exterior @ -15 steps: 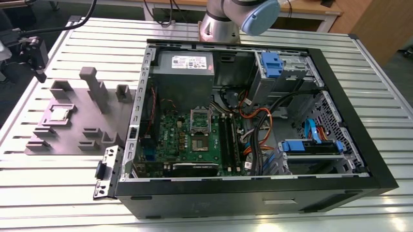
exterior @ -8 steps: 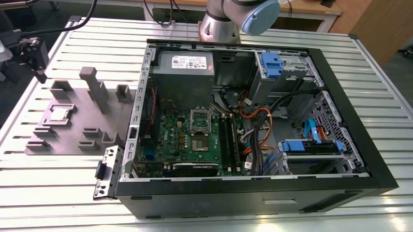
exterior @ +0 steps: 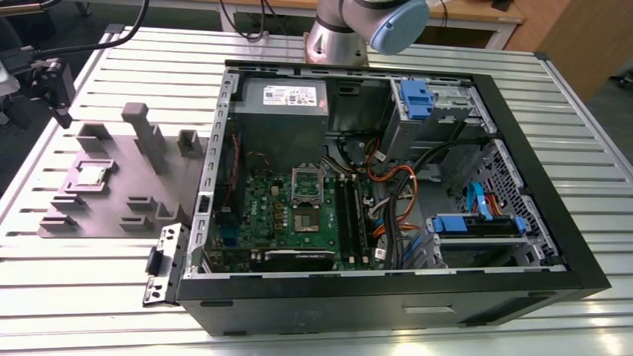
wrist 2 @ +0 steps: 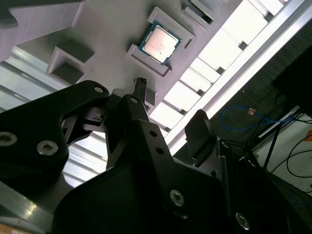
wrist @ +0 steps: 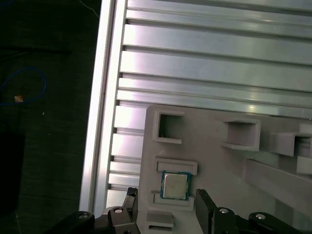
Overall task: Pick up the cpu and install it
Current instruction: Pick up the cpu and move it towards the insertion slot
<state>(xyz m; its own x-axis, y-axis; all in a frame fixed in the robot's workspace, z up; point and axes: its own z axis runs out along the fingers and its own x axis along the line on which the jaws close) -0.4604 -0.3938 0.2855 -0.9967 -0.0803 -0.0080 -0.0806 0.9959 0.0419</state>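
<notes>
Fingers [wrist 2: 196, 131] stand apart and empty, near the cpu [wrist: 175, 185] lying in its tray [wrist: 209, 146].

Cpu [exterior: 92, 174]: dull silver-grey top, paler rim; teal-green border in second wrist view [wrist 2: 160, 42].
Tray [exterior: 111, 204]: plain matt grey.
Table [exterior: 99, 289]: silver metal, striped with parallel grooves.
Computer case [exterior: 396, 311]: black outside, grey metal inside.
Motherboard [exterior: 287, 215]: green.
Drive clips [exterior: 416, 96]: bright blue.
Cables [exterior: 396, 182]: orange and black.
Gripper [wrist 2: 169, 111]: black, silver screw heads.
Arm [exterior: 342, 37]: silver-grey, pale blue cap.
</notes>
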